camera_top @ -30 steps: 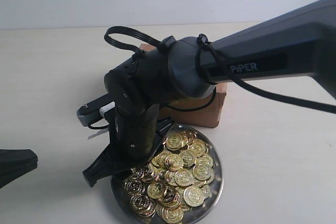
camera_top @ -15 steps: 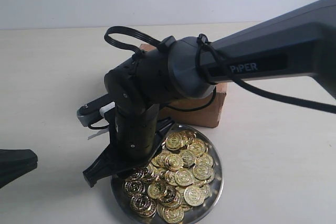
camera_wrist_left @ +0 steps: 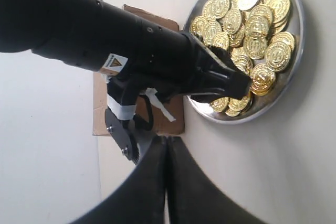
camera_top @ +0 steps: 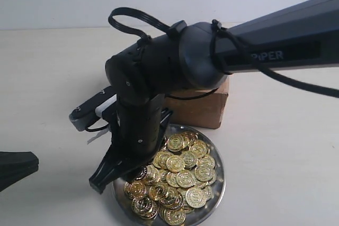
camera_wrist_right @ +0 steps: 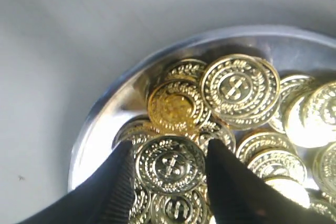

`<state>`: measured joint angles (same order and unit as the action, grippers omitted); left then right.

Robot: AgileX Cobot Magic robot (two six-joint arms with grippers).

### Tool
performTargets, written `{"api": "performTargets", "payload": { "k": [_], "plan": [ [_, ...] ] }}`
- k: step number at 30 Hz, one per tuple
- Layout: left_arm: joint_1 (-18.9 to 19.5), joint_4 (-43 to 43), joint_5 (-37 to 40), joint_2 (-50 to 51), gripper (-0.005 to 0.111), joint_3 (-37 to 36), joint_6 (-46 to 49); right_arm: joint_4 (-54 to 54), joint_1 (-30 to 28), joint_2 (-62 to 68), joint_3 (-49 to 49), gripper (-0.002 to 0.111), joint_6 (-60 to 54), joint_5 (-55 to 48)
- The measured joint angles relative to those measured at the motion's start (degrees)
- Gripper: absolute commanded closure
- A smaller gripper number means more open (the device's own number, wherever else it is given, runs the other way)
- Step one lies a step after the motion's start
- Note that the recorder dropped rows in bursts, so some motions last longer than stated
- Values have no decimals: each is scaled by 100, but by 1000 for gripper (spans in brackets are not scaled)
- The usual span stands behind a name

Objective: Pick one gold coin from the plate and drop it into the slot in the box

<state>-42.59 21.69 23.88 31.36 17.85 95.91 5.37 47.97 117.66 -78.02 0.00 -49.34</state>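
Right gripper point(camera_wrist_right: 168, 153) points down into a heap of gold coins, its two dark jaws standing about a coin's width apart with one gold coin point(camera_wrist_right: 169, 165) framed between them, edge to edge. Whether the jaws already press that coin or only flank it cannot be told. The coin lies flat on top of others, close to the plate's rim and on the left side of the plate point(camera_top: 220, 175). More coins point(camera_top: 185, 178) lie all round it and fill most of the shiny dish. To do this pick well, the jaws should probably close slowly on the coin's two opposite edges, low enough to catch its thin rim but without wedging a second coin from beneath. The lift should then go straight up, so that the neighbours slide off and do not ride along. Left gripper point(camera_wrist_left: 166, 142) waits over the bare desk point(camera_top: 275, 146) well to one side of the plate, its fingers pressed together with nothing between them. Beyond the plate, just beside its far rim, stands the brown cardboard box point(camera_top: 198, 109). The right arm covers most of its top, so the slot is hidden, and the carry will need a clear sight of it first.
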Motion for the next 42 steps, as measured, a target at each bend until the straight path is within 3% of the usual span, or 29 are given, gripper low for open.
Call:
{"api": "performTargets", "payload": {
  "k": [8, 10, 13, 18, 20, 28, 42],
  "plan": [
    [-296, -115, 70, 0, 106, 0, 0, 217, 0, -546, 0, 73, -1166, -776],
    [-366, -191, 109, 0, 102, -37, 0, 333, 0, -725, 0, 73, -1463, -888],
    [-491, -337, 148, 0, 86, -205, 117, 576, 0, -1040, 0, 73, -1893, -1052],
    [-699, -464, 120, 0, 50, -431, 592, 1269, -9, -1509, 0, 73, -2707, -1546],
    [-753, -464, -58, 0, 42, -431, 665, 1618, -9, -1647, 0, 73, -3008, -1777],
    [-1114, -355, -658, 0, 46, -431, 732, 2890, -11, -1863, 0, 73, -3943, -2049],
    [-1900, -340, -956, 0, 46, -407, 881, 3158, -11, -1863, 0, 73, -4154, -2057]
  ]
}}
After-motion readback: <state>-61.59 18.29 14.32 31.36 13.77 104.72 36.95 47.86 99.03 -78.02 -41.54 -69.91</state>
